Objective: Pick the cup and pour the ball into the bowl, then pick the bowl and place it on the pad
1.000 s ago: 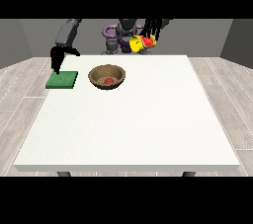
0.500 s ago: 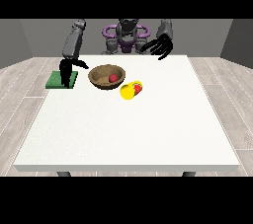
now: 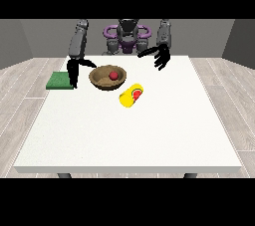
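Note:
A brown wooden bowl (image 3: pixel 105 79) sits on the table's far left part with a red ball (image 3: pixel 114 75) inside it. A yellow cup (image 3: pixel 131 95) with a red print lies on its side just right of and nearer than the bowl. A green pad (image 3: pixel 60 80) lies at the table's left edge. The hand at the view's left (image 3: pixel 74 73) hangs between pad and bowl, fingers pointing down, thumb stretched toward the bowl's rim. The hand at the view's right (image 3: pixel 160 56) hovers above the table's far side with fingers spread, holding nothing.
The white table (image 3: pixel 129 130) stretches wide toward the camera. The robot's torso (image 3: pixel 127 38) stands behind the far edge.
The cup left the hand at the view's right, fell to the table and rolled to lie by the bowl. That hand came down toward the table, open. The other hand moved toward the bowl.

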### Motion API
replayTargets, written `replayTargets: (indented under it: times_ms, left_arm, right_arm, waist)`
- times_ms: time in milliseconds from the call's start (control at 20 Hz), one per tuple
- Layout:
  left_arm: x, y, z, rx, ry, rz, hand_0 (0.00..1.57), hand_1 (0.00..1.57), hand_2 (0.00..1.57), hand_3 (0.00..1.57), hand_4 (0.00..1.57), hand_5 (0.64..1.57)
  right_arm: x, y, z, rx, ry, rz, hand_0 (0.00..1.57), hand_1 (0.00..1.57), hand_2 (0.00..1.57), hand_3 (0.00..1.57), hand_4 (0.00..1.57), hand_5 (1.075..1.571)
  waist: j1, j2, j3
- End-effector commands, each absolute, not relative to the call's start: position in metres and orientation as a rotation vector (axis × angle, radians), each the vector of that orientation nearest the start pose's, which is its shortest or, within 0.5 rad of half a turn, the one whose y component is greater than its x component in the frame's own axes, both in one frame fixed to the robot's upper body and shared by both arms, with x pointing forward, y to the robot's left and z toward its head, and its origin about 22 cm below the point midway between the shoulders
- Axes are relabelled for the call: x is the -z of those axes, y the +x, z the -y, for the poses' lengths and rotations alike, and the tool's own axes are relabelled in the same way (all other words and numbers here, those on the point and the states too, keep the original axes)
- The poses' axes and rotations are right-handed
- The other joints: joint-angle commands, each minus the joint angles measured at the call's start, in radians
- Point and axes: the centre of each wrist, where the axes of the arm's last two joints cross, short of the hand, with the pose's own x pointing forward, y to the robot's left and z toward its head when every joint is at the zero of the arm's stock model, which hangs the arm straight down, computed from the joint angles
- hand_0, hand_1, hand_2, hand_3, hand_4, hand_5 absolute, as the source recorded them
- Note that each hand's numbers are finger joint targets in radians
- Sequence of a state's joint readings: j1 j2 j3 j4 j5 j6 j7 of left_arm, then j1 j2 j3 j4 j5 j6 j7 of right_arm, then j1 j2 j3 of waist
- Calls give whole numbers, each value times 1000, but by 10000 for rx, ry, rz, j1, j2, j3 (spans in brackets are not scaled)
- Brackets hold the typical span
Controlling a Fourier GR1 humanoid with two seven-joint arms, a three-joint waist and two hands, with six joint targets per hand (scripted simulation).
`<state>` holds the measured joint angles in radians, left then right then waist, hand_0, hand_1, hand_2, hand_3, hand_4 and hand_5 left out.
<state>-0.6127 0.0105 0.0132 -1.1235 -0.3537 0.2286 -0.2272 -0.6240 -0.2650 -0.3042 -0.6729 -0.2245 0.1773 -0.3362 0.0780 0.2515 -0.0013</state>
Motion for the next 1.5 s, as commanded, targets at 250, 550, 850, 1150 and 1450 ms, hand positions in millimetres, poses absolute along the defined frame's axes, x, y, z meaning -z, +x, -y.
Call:
replayTargets:
  times_ms: [250,550,850,1150,1450]
  left_arm:
    - [-73,373,-171,3596,2374,19776,0,0,0,0,0,1546]
    - [-111,365,-144,3888,2001,21076,0,0,0,0,0,1555]
    - [-125,368,-141,3942,1974,20696,0,0,0,0,0,1558]
    - [-98,369,-162,3991,1884,19961,0,0,0,0,0,1563]
    - [-84,355,-160,4046,1590,19772,0,0,0,0,0,1564]
  right_arm:
    - [43,359,294,2015,872,16285,0,0,0,0,193,1549]
    - [26,361,347,2721,660,17002,0,0,0,0,199,1539]
    - [39,366,310,2901,1033,16831,0,0,0,0,205,1527]
    - [41,375,262,3243,1553,16126,0,0,0,0,357,1545]
    - [51,371,252,3365,1377,15582,0,0,0,0,366,1547]
  waist:
    - [217,-58,18]
    - [1027,1058,29]
    - [932,819,22]
    - [1016,94,14]
    - [1015,-285,18]
